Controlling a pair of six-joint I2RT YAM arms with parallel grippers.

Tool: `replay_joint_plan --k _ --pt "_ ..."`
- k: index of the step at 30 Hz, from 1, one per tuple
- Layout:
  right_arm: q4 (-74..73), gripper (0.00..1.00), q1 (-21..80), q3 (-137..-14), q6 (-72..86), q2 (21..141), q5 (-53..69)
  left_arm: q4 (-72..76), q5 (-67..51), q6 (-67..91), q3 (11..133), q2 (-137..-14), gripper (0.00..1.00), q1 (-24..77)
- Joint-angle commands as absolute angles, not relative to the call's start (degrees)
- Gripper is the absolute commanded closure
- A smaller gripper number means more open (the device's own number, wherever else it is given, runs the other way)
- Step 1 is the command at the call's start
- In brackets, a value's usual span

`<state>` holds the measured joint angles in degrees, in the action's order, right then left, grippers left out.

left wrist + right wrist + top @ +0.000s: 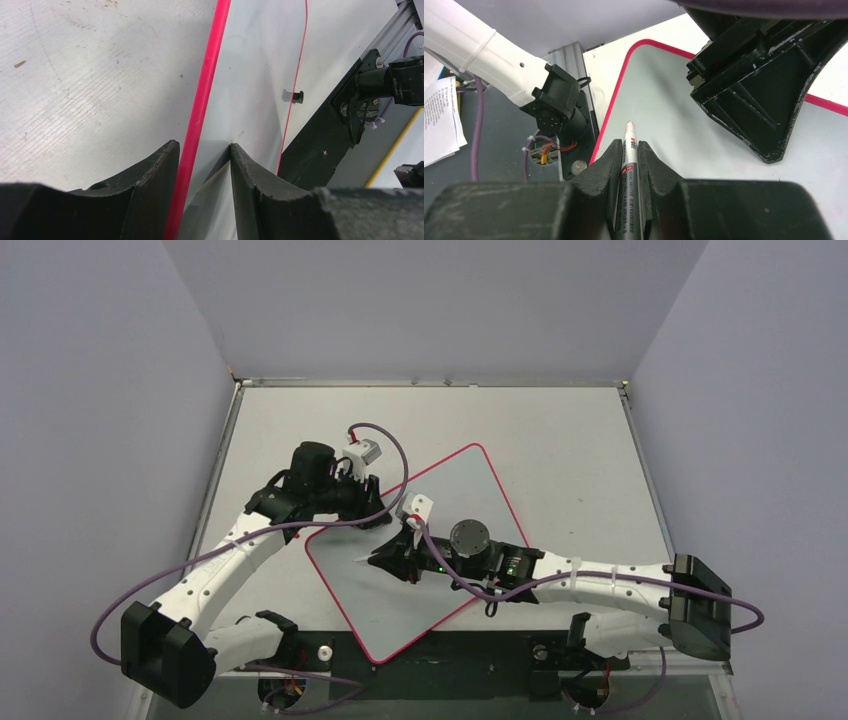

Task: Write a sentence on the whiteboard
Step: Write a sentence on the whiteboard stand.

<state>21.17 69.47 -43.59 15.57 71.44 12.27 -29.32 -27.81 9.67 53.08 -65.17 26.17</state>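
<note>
Two sets of fingers over one whiteboard (450, 490), held tilted and askew above the pale worktop (560, 430), one corner toward the near edge. At left: left fingers (372, 512) spread about halfway, astride the board's pink frame, one over bare worktop, the other over the white surface, clamped on the board's edge. Further right, over the board's middle: right fingers (385, 559) pinched tight on a grey marker (630, 150), tip aimed at the board's left side; contact with the surface impossible to tell.
</note>
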Motion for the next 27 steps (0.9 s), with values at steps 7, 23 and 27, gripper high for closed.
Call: replay_joint_plan --k 7,23,27 --pt "25.30 1.00 69.99 -46.29 14.82 72.65 12.35 -24.03 -23.82 7.66 53.66 -64.76 1.00 25.84" --pt "25.87 1.00 70.01 -47.04 14.83 74.09 11.38 -24.18 -23.40 7.65 53.54 -64.97 1.00 25.93" --pt "25.86 1.00 69.99 -47.49 14.91 74.90 10.25 -24.19 -23.25 7.65 53.54 -64.86 1.00 25.93"
